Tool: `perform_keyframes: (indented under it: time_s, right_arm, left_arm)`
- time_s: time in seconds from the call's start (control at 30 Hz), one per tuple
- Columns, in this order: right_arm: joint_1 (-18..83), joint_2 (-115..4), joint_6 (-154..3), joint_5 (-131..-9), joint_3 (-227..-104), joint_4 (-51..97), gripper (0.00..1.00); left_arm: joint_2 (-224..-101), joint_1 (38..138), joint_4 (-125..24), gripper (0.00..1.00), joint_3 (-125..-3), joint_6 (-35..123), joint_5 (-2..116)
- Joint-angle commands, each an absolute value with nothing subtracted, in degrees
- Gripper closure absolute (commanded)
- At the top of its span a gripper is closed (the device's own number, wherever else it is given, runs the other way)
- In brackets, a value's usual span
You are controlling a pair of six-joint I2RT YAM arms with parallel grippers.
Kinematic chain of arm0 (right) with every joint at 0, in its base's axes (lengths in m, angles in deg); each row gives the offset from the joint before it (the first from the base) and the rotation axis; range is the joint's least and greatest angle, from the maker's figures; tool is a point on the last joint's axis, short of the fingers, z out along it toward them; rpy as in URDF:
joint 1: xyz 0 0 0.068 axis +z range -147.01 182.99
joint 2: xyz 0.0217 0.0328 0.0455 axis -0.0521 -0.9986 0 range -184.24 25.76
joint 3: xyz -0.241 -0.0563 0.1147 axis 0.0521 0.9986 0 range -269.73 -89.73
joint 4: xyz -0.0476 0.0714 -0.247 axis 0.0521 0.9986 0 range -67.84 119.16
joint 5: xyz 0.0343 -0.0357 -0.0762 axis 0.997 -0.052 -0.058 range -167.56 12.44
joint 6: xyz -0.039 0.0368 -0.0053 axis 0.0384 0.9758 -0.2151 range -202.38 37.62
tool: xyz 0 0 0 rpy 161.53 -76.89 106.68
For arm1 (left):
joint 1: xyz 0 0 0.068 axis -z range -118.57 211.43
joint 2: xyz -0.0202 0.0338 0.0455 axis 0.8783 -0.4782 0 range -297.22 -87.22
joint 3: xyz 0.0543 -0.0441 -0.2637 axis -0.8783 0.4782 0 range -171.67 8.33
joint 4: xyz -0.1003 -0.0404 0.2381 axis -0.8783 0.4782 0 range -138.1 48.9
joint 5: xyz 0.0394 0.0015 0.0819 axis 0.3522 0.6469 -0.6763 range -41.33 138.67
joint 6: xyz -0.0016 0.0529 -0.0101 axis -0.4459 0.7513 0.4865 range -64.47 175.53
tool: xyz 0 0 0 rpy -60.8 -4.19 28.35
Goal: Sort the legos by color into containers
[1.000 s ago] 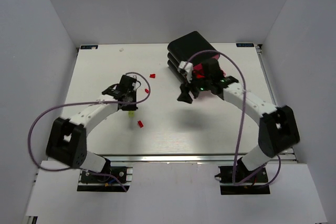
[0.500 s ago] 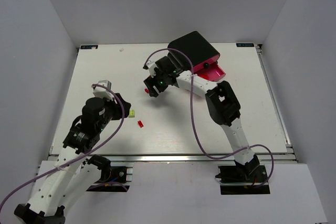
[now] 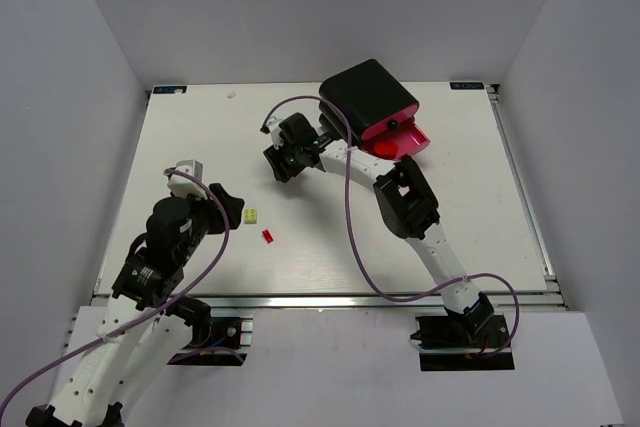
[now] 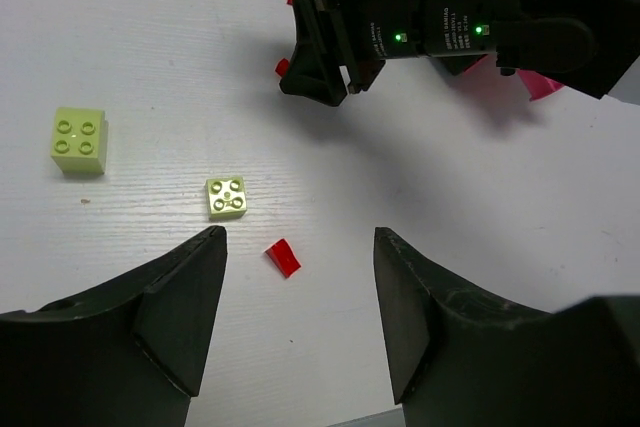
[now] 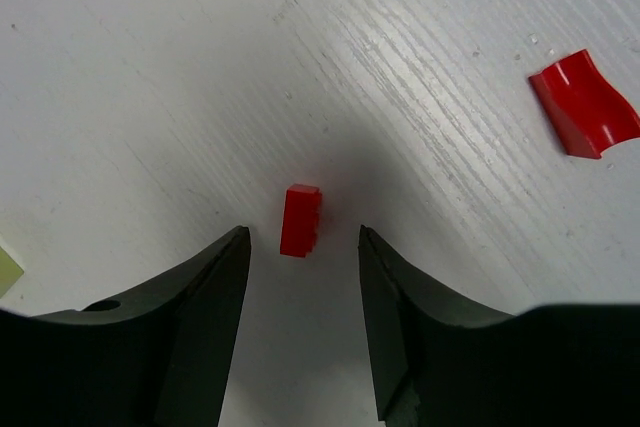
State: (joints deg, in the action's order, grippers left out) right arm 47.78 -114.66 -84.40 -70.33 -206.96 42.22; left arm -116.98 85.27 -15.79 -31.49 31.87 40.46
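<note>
My right gripper [image 5: 302, 239] [image 3: 278, 165] hovers open low over the table, its fingers on either side of a small red lego [image 5: 301, 209] without touching it. A curved red lego [image 5: 585, 102] lies farther off. My left gripper [image 4: 300, 235] [image 3: 228, 205] is open and empty above the table. Just ahead of it are a red lego [image 4: 282, 257] [image 3: 267, 236] and two yellow-green legos [image 4: 227, 197] [image 4: 79, 140]. The black cabinet [image 3: 366, 95] stands at the back, its lowest pink drawer [image 3: 410, 140] pulled out with red legos inside.
The right arm's forearm and purple cable [image 3: 350, 207] stretch from the cabinet across the table's middle. In the left wrist view the right gripper's black body [image 4: 330, 37] sits close beyond the yellow-green legos.
The left gripper opened and rose, away from a yellow-green lego on the table. The right arm swung from the drawer out left, and its jaws narrowed around the red lego.
</note>
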Motion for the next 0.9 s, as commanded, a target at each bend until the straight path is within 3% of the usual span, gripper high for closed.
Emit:
perform_keyframes:
  time_s: [0.0, 0.2, 0.4, 0.57, 0.6, 0.73, 0.83, 0.87]
  right_arm:
    - [48.25, -116.01, -83.96, -72.28, -209.34, 39.74, 0.47]
    - [48.34, -117.33, -85.01, -72.63, -210.40, 38.43, 0.60]
    - [48.34, -116.10, -85.81, -72.55, -207.33, 37.72, 0.99]
    - [47.55, -104.87, -87.91, -67.38, -197.68, 36.23, 1.00]
    - [47.46, -101.54, -88.35, -66.14, -191.22, 34.84, 1.00]
    - [46.84, -79.60, -90.46, -61.74, -174.13, 31.13, 1.00]
    - [45.36, -67.09, -91.69, -60.86, -166.32, 33.49, 1.00]
    - [44.74, -64.27, -92.13, -61.12, -164.45, 33.85, 1.00]
  left_arm:
    - [-116.58, 85.69, -16.46, 0.30, -30.96, 31.71, 39.96]
    - [-116.22, 85.69, -16.38, 0.30, -30.96, 31.80, 39.88]
    - [-116.05, 85.69, -17.16, 0.30, -30.61, 31.88, 41.45]
    - [-120.69, 85.69, -20.59, 0.29, -28.41, 28.56, 55.59]
    - [-122.19, 85.69, -21.12, 0.31, -27.54, 27.24, 57.52]
    - [-127.91, 85.69, -23.49, 0.41, -22.62, 16.36, 62.73]
    - [-128.70, 85.69, -23.93, 0.39, -19.89, 13.08, 61.24]
    - [-129.40, 85.69, -23.59, 0.32, -19.62, 13.07, 60.36]
